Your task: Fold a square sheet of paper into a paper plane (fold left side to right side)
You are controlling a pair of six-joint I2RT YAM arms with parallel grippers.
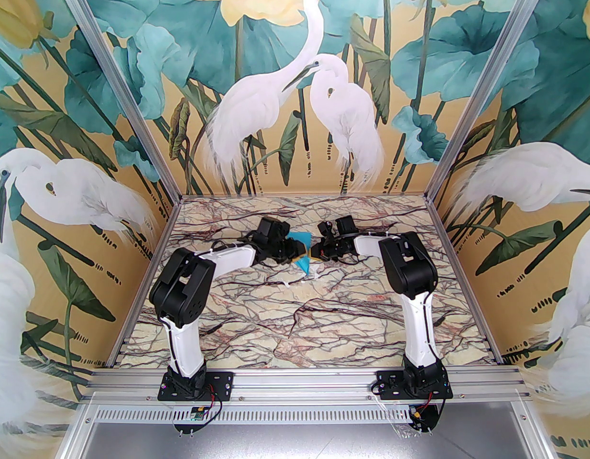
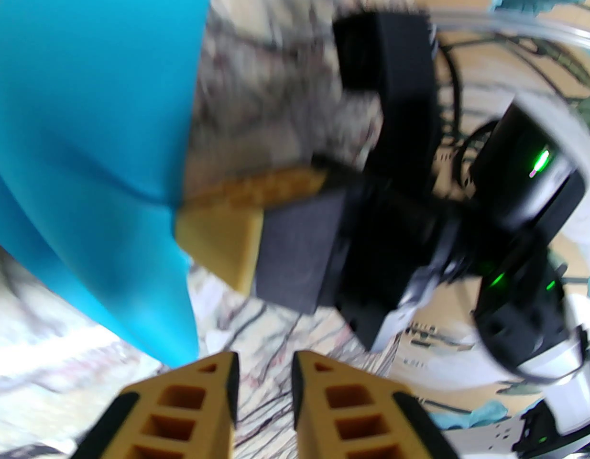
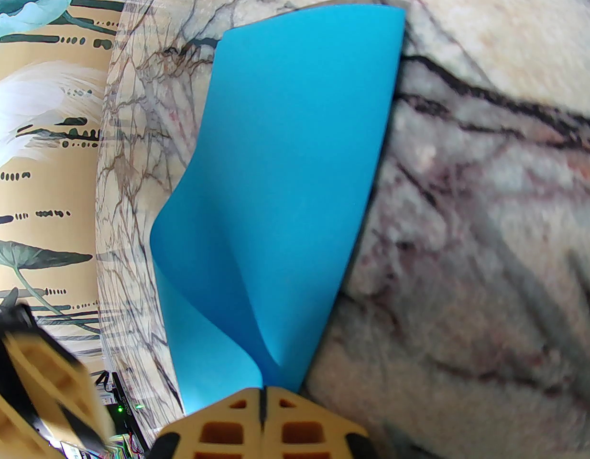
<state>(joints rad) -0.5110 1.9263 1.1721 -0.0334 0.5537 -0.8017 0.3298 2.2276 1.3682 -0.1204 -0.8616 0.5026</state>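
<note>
Top external view: both arms reach to the middle of the marble table point(image 1: 295, 313), toward its 12 o'clock edge. The left gripper point(image 1: 294, 249) and right gripper point(image 1: 317, 250) face each other, nearly tip to tip. The sheet of paper point(image 1: 302, 261), bright cyan, sits between them, partly hidden by the black gripper bodies. The grip is too small to read from here. There is a small white scrap point(image 1: 315, 270) on the table just at 5 o'clock of the paper.

Left wrist view, blurred: the left gripper point(image 2: 264, 366) is at 6 o'clock. Its tan fingers point(image 2: 204, 399) stand apart with a narrow gap, bare marble shows through it, and nothing is between them, so it is released. The sheet of paper point(image 2: 94, 136) fills the 9 to 11 o'clock area, bent, and tapers to a point just beside the left fingertip. The right gripper point(image 2: 213, 237) is at centre, its tan tips up against the paper's edge and its black body behind at 3 o'clock.

Right wrist view: the right gripper point(image 3: 264, 402) is at 6 o'clock, fingers pressed together and clenched on the bottom edge of the sheet of paper point(image 3: 285, 170). The paper rises to 12 o'clock off the marble, buckled, with a curl at 8 o'clock. The left gripper point(image 3: 41, 371) is a blur at 7 o'clock, apart from the paper.
</note>
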